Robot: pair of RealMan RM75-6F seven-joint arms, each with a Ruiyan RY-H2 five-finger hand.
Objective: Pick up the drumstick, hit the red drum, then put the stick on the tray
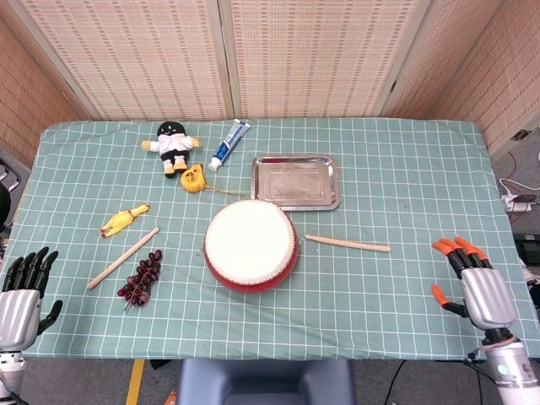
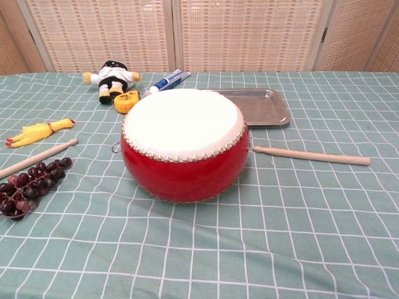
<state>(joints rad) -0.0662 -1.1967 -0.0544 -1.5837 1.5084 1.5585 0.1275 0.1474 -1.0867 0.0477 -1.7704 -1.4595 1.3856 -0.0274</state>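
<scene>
The red drum (image 1: 251, 249) (image 2: 183, 144) with a white skin stands at the table's middle. A wooden drumstick (image 1: 348, 244) (image 2: 311, 156) lies flat just right of it. A second drumstick (image 1: 123, 257) (image 2: 36, 158) lies to the drum's left. The steel tray (image 1: 295, 181) (image 2: 259, 106) sits behind the drum, with nothing on it. My right hand (image 1: 472, 280), with orange fingertips, hovers open over the table's right front edge, well right of the near stick. My left hand (image 1: 23, 288) is open at the left front corner. Neither hand shows in the chest view.
A bunch of dark grapes (image 1: 142, 278) (image 2: 28, 184) lies by the left stick. A rubber chicken (image 1: 124, 219), a doll (image 1: 174, 145), a yellow tape measure (image 1: 193, 178) and a toothpaste tube (image 1: 229, 143) are spread over the back left.
</scene>
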